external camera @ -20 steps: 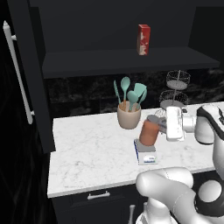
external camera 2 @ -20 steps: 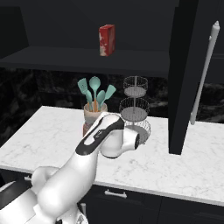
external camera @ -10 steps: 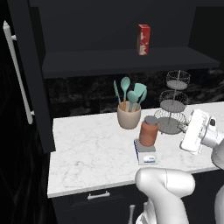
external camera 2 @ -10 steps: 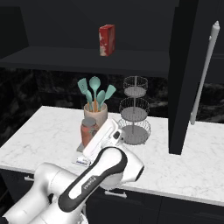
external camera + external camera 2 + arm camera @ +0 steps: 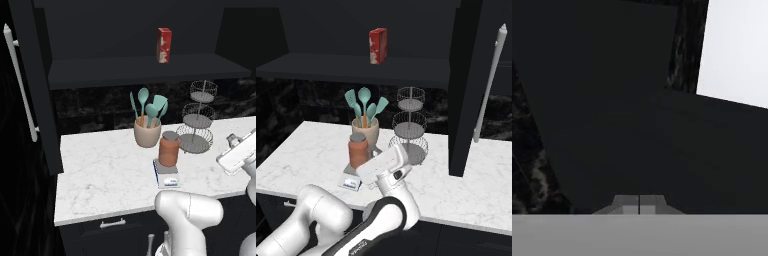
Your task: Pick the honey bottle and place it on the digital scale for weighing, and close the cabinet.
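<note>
Honey bottle [image 5: 169, 148] sits on the digital scale [image 5: 165, 174], 5 o'clock of the utensil cup [image 5: 147, 132]. Fingers [image 5: 640, 204] pinched together, empty. Risk: arm swinging toward the open cabinet door [image 5: 476, 75] could clip the wire stand [image 5: 410, 131].

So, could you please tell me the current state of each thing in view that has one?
honey bottle: upright on the scale, lid on
digital scale: on the counter, carrying the bottle
cabinet: doors open
gripper: shut, empty, off the bottle
red-and-white box: upright on the shelf
</note>
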